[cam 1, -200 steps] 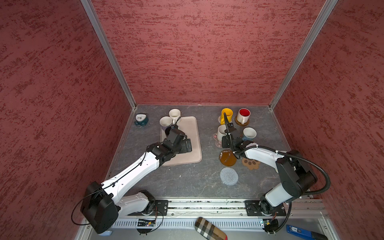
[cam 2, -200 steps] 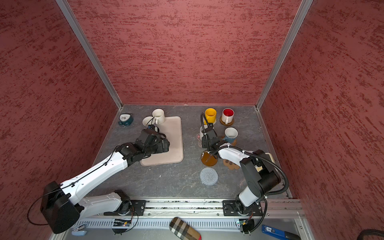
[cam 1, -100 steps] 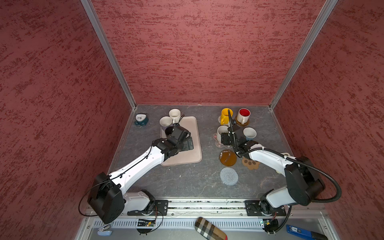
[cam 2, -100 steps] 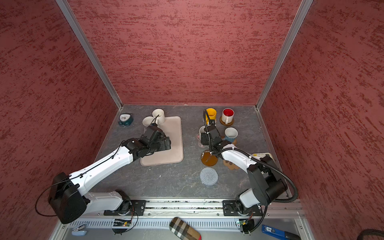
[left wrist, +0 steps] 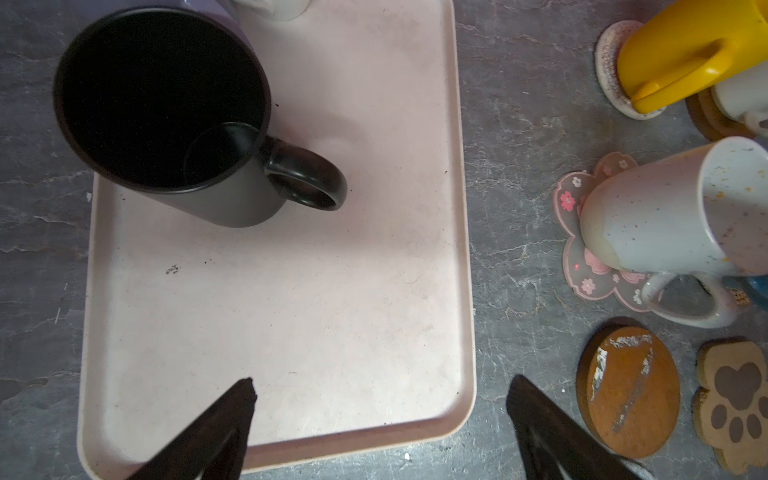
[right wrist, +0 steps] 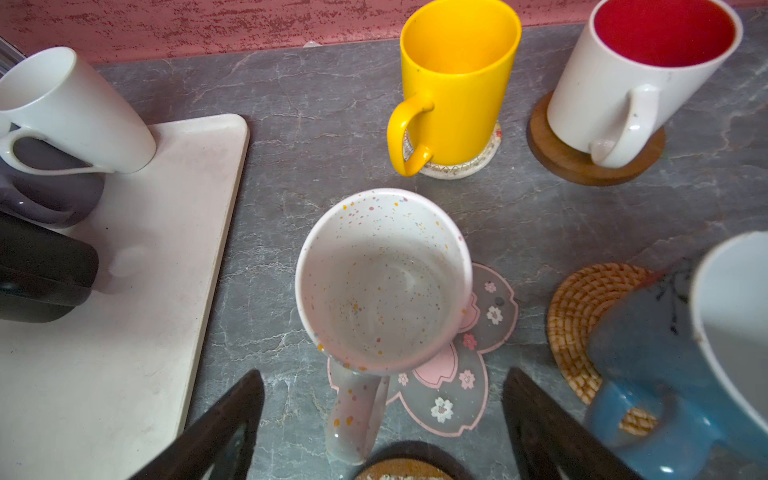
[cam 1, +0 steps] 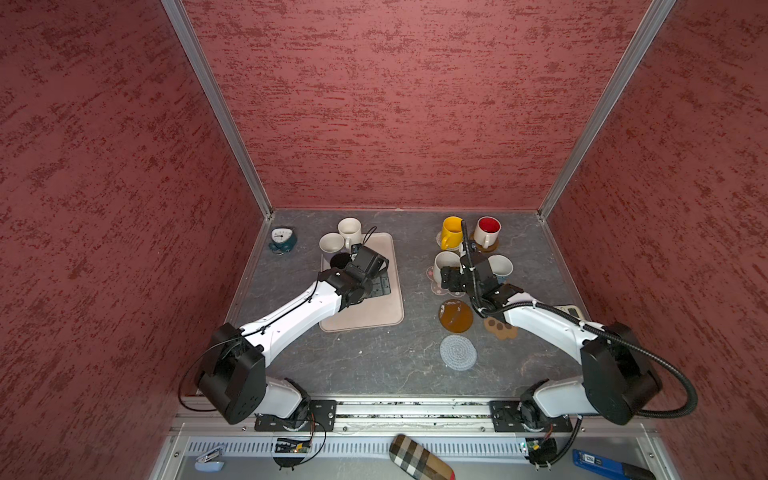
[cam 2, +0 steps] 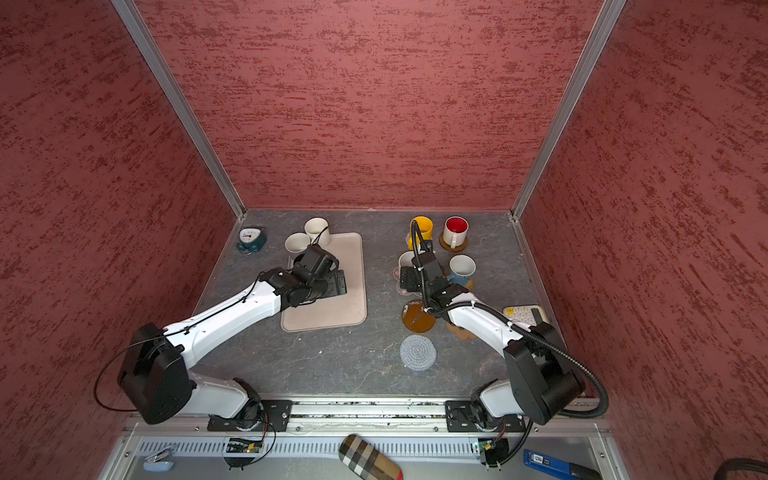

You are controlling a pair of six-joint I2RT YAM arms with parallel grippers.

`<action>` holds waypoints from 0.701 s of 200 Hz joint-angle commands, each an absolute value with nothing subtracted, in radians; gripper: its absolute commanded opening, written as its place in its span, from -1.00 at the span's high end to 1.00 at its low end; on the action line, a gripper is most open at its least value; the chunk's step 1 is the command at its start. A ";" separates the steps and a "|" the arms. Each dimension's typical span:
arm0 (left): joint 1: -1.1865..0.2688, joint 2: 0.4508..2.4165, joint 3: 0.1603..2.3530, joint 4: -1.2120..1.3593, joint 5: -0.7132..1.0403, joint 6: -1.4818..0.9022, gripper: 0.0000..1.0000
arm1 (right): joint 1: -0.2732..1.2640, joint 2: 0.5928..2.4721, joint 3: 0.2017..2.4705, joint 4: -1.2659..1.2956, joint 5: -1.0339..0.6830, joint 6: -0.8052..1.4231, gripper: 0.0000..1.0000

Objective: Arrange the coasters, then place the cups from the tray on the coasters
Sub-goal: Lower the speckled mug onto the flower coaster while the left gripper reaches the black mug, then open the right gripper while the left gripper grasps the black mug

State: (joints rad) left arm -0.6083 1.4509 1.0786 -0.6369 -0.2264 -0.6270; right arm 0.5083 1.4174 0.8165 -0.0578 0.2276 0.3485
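While left fingers (left wrist: 220,428) gape wide above tray (left wrist: 291,311), black mug (left wrist: 166,112) at its edge; right fingers (right wrist: 224,424) wide

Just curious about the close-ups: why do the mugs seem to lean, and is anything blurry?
Right wrist view: the wide lens splays the yellow mug and red-lined mug outward; the blue mug near the edge looks soft. Left wrist view: pale sheen on the tray; the black mug is dark inside.

You face three red, mottled walls (cam 1: 395,104) at 9, 12 and 3 o'clock, joined by two slanting aluminium corner posts (cam 1: 217,108). Below you lies a grey marbled tabletop (cam 1: 374,361). A metal rail (cam 1: 415,409) runs along its 6 o'clock edge. The light is soft and even.
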 commanded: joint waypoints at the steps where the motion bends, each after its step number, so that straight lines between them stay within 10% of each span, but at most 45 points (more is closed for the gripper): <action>1: -0.585 1.515 1.142 -0.655 -0.247 -0.667 -0.88 | 0.506 1.369 0.797 -0.065 0.205 0.360 -0.82; 140: -0.514 1.827 1.359 -0.726 -0.407 -0.930 -0.72 | 0.505 1.094 0.661 -0.063 0.071 0.396 -0.83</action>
State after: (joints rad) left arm -0.5335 1.7859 1.3354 -0.7296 -0.3786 -0.8951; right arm 0.5087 1.1038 0.6712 -0.0792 0.1234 0.3801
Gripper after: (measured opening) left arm 0.871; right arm 0.915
